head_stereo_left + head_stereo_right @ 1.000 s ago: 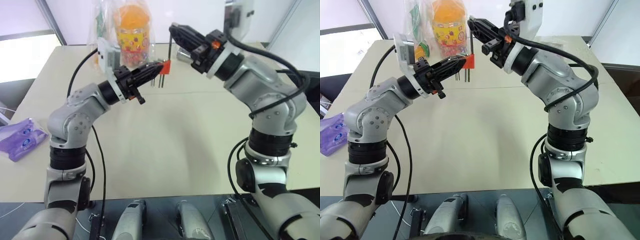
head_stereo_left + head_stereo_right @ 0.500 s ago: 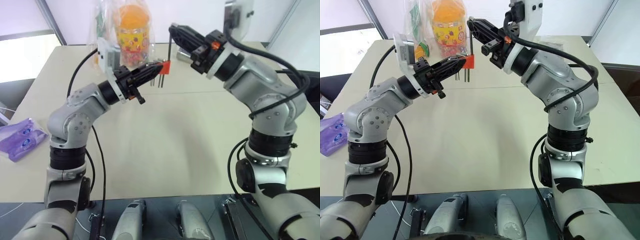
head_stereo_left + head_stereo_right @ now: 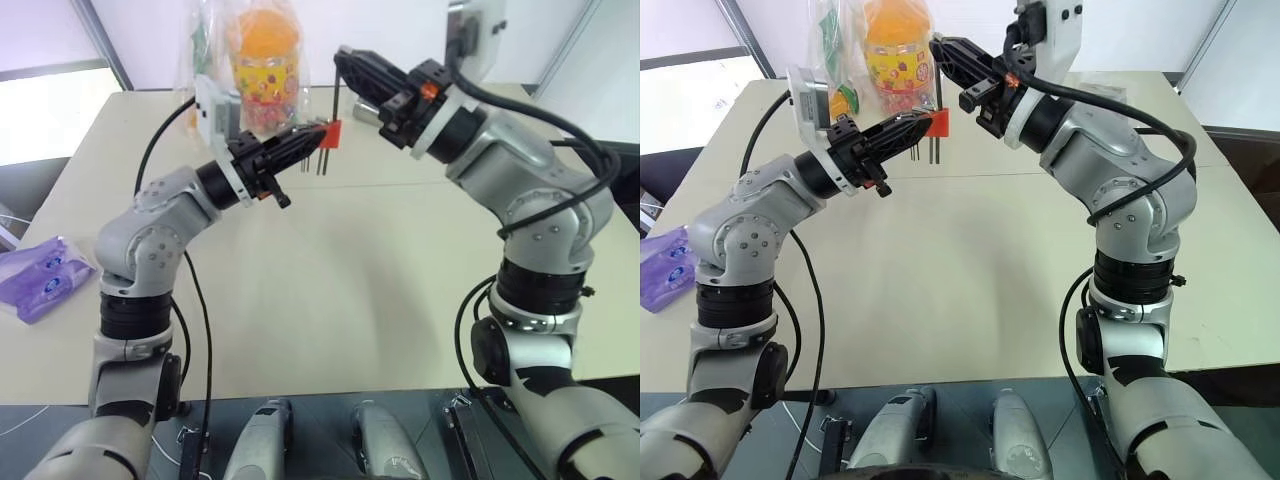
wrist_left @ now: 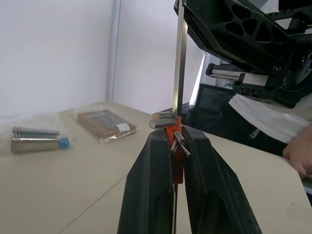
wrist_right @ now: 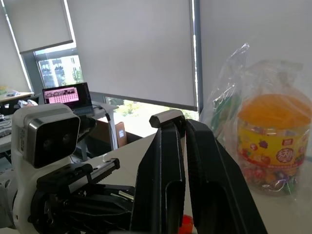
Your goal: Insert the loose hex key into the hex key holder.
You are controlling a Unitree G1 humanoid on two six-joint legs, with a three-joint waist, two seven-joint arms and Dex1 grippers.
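Nearest, both arms rise from the near edge of the beige worktop [image 3: 330,300] and meet in the air over its far half. At the worktop's left edge lies a purple packet [image 3: 38,277], well apart from everything else.

Further in, the left end effector [image 3: 312,138] points toward the right, its two black fingers [image 4: 151,190] closed on the hex key holder [image 3: 331,133], a small red-orange block pinched at the very fingertips. Four short dark keys [image 3: 321,161] hang down from the block in the head views; in the left wrist view more short key ends stick out of its top, just above the fingertips.

Just beyond and above, the right end effector [image 3: 345,68] comes in from the right, pointing left, its fingers [image 5: 165,161] clamped narrow on the loose hex key [image 4: 180,58]. The key's short bent end shows at the fingertips [image 5: 167,118] in the right wrist view. Its long shaft hangs straight down from that grip, upright, and its lower end reaches the top of the red-orange block. The left wrist view shows the shaft running down to the block between the left fingertips; whether the tip sits inside a slot or only touches the block I cannot tell.

Behind the two end effectors, at the far edge, stands a clear plastic bag [image 3: 210,60] holding an orange-lidded jar [image 3: 266,70]. Farther off in the left wrist view lie a metal cylinder with a blue tip [image 4: 36,139] and a flat brown wrapped packet [image 4: 105,125], and a person's hand [image 4: 298,155] rests at the edge.
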